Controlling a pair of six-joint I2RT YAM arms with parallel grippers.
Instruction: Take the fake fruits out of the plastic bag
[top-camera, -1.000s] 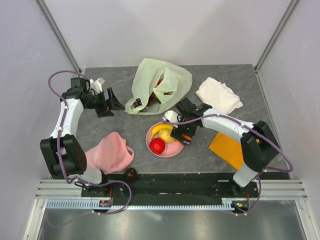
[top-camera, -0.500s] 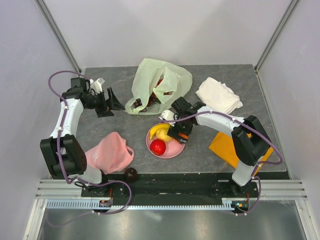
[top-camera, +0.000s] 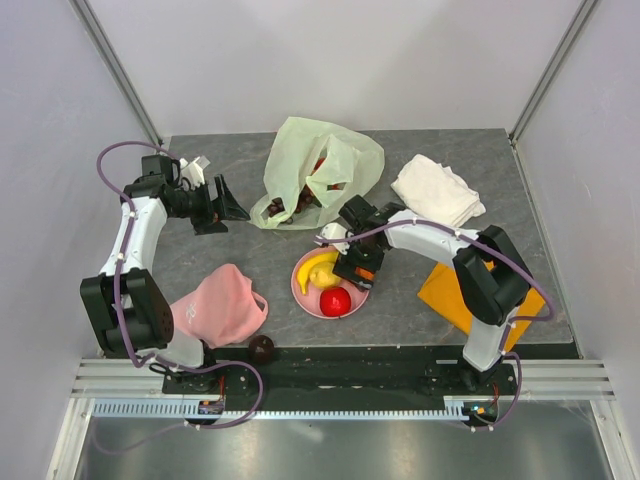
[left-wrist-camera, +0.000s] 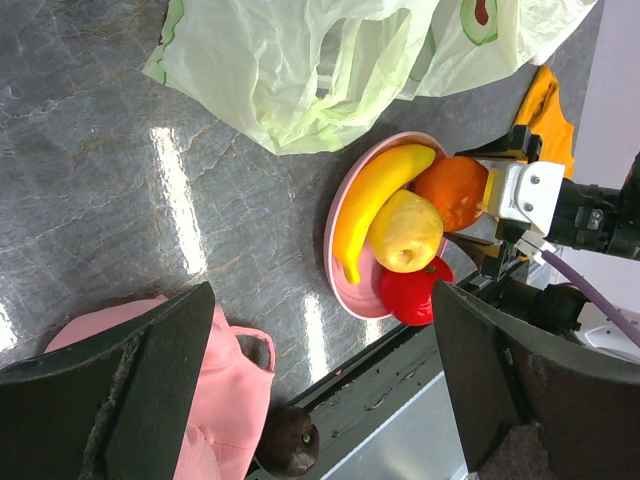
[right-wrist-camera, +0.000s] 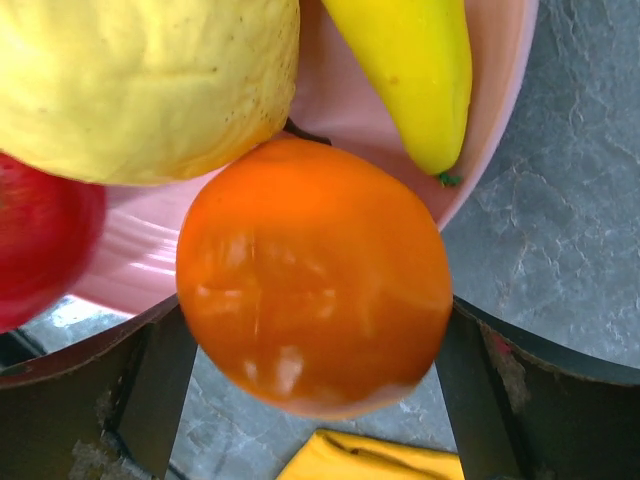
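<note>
Right wrist view: pink plate (right-wrist-camera: 500, 70) holds banana (right-wrist-camera: 410, 70), lemon (right-wrist-camera: 140, 80) and apple (right-wrist-camera: 40, 250), with the orange (right-wrist-camera: 315, 275) at its rim between the right hand's (right-wrist-camera: 316, 330) spread fingers, clenched or released I cannot tell.

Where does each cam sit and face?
Top external: fixed above and behind the bases, facing down on the table; both arms show.
Left wrist: on the left arm, facing across to the pink plate and plastic bag; its fingers at bottom corners.
Right wrist: on the right arm, close over the orange between its fingers.
Shared: all three show the banana on the plate.
</note>
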